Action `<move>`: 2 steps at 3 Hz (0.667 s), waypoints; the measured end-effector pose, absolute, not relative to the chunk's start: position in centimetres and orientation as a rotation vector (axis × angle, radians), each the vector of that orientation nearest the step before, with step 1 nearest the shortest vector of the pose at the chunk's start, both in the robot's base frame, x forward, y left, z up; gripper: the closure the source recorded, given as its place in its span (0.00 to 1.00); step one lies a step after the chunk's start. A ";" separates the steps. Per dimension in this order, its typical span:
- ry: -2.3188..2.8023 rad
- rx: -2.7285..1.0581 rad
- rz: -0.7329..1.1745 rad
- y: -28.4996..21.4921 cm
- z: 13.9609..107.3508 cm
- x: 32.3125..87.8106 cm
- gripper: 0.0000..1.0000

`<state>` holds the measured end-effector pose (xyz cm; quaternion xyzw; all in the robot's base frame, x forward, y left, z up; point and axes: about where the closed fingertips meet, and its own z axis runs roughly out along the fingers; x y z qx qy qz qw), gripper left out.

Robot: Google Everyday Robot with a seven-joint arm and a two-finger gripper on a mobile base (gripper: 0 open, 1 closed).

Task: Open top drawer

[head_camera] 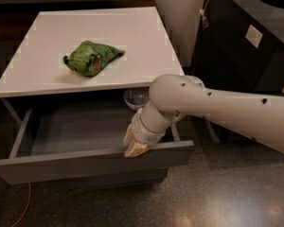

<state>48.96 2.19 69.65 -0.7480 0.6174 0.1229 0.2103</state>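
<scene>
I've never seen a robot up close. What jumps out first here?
A thick white arm reaches in from the right, its claw at the front edge of the top drawer, which stands wide open. A crumpled green bag lies on the cabinet's white top.

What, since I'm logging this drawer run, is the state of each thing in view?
top drawer: pulled well out, grey interior exposed, a pale round container at its back right.
gripper: at the top edge of the drawer's front panel, right of middle.
green bag: crumpled, lying on the white cabinet top.
</scene>
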 end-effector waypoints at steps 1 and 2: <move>1.705 -2.061 0.362 1.4 71.2 47.9 1.00; 1.695 -2.024 0.378 0.2 73.7 48.1 0.80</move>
